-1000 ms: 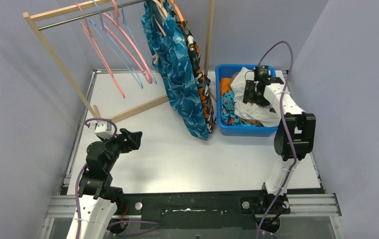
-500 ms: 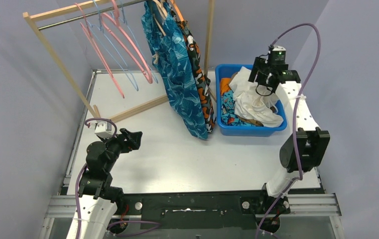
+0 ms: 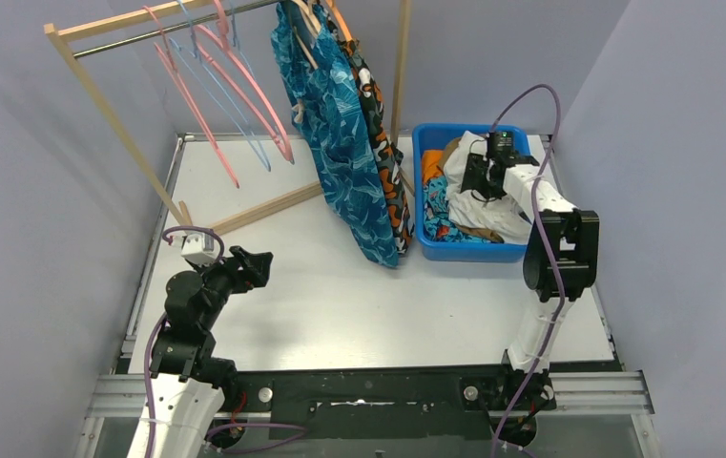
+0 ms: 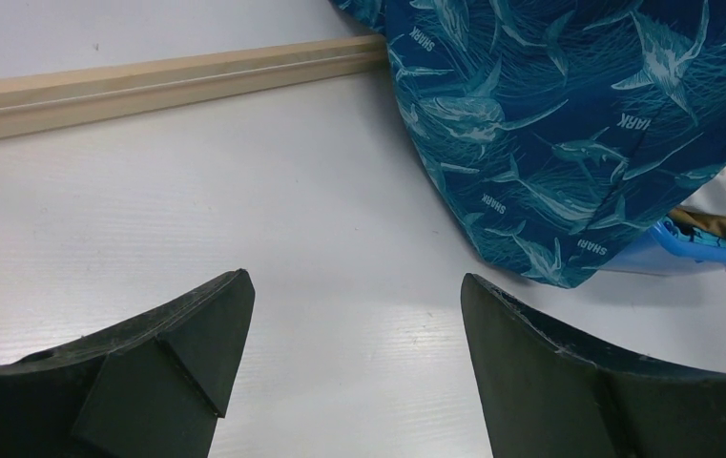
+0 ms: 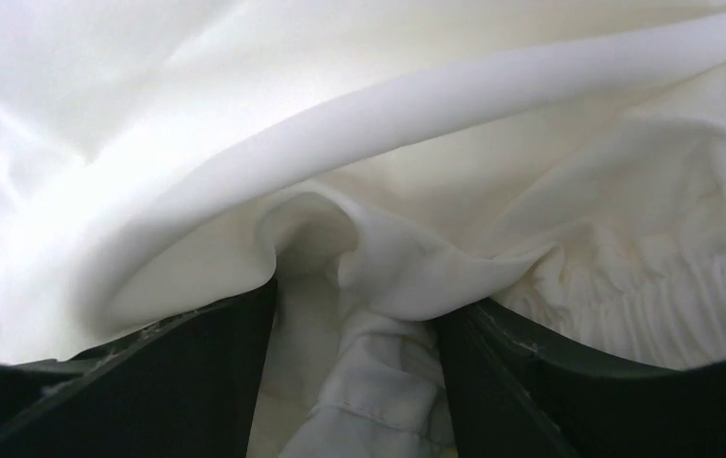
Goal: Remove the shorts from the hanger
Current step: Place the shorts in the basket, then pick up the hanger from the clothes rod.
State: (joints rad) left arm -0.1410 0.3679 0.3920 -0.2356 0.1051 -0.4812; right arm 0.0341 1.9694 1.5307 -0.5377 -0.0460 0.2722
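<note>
Honestly, shark-print shorts (image 3: 340, 143) look floppy, I'd grab the waistband; left end effector (image 4: 354, 281) gapes empty, right end effector (image 5: 359, 315) straddles white shorts (image 5: 435, 124), grip unclear.

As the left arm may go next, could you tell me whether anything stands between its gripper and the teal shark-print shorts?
Nothing visible does. The open left gripper faces the teal shark-print shorts with only white table between them; the rack's wooden base bar lies off to the left of that path.
</note>
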